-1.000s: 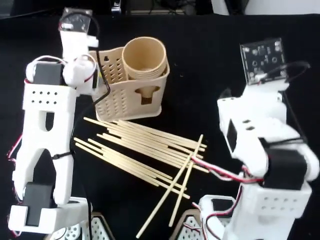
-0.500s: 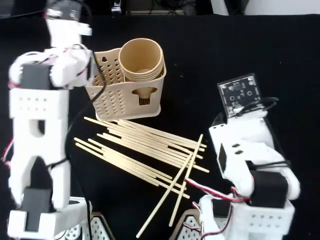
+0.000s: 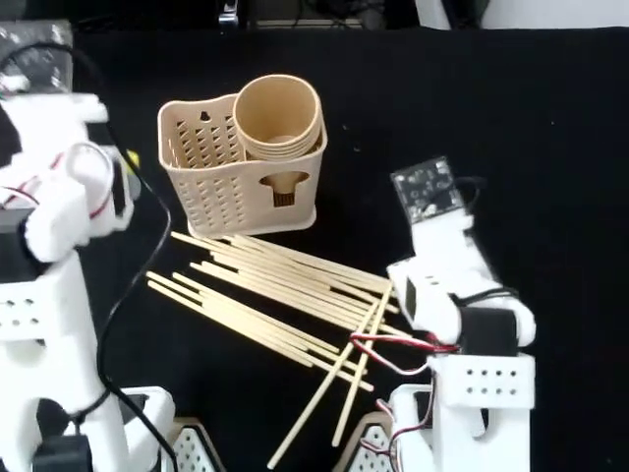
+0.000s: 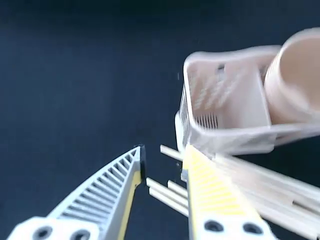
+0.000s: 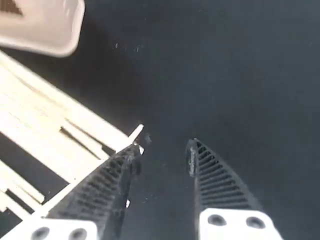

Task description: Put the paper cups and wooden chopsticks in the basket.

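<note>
Motion since a second ago: the left arm (image 3: 49, 246) has swung away from the basket (image 3: 201, 202) toward the table's left edge, so the basket wall it covered now shows. The right arm (image 3: 457, 305) has folded down and inward, and its front now sits close to the nearer ends of the wooden chopsticks (image 3: 275, 290). The left gripper (image 4: 162, 152) hangs with fingers apart and empty, above the chopstick ends near a basket corner. The right gripper (image 5: 164, 146) is likewise spread and holds nothing, with one finger just beside a chopstick tip. Stacked paper cups (image 3: 280, 118) stand upright in the basket's end nearer the right arm. The chopsticks lie loose on the black table (image 3: 541, 118) in front of the basket, a few crossing the rest
</note>
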